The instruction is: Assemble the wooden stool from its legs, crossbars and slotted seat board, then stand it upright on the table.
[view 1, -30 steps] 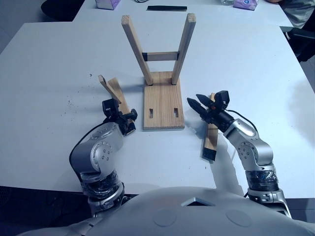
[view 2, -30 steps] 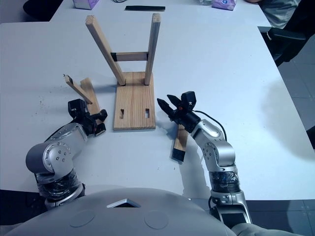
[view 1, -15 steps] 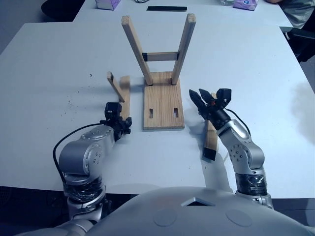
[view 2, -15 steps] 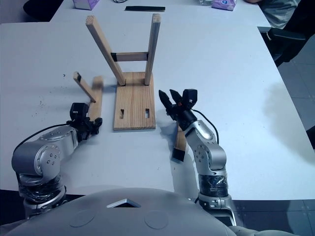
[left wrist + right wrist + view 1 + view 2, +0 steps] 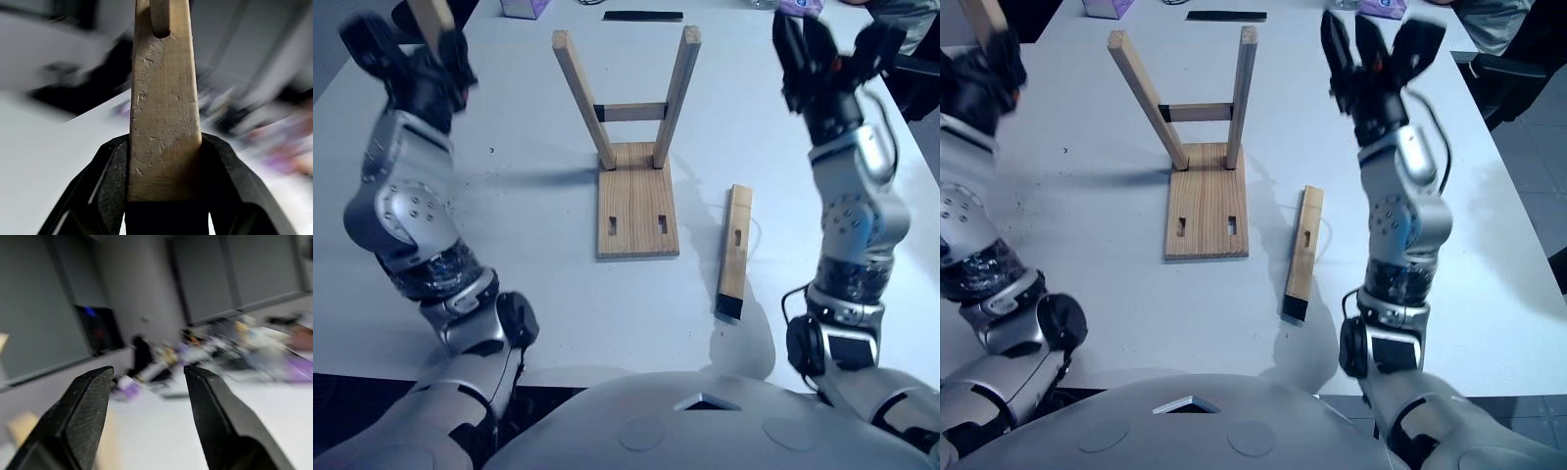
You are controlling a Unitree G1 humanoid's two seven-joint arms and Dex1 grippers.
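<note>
- The slotted seat board (image 5: 637, 200) lies flat at the middle of the white tabletop (image 5: 558, 294), its long side running from 6 to 12 o'clock.
- Two rectangular slots near its 6 o'clock end are open.
- Two legs stand in its 12 o'clock end: the left leg (image 5: 583, 96) leans toward 11 o'clock and the right leg (image 5: 673, 94) toward 1 o'clock.
- A crossbar (image 5: 631, 112) with dark ends joins these two legs about halfway up.
- A loose leg (image 5: 734, 253) lies flat on the tabletop at 3 to 4 o'clock from the board, apart from it and almost parallel to it. It has a slot in its upper face and a dark tip at its 6 o'clock end.
- The left tool (image 5: 165, 142) is raised well above the tabletop at about 10 o'clock from the board.
- It pinches another wooden leg (image 5: 164, 98); the black fingers (image 5: 111, 171) press both sides of the wood, which sticks out past their tips. A rounded slot shows farther along this leg.
- The right tool (image 5: 824, 44) is raised high at about 2 o'clock from the board. Its fingers (image 5: 76, 423) are about half open, with nothing between them.
- A black strip (image 5: 1225, 16) lies at the tabletop's 12 o'clock edge.
- A lavender box (image 5: 1103, 8) sits at 11 o'clock.
</note>
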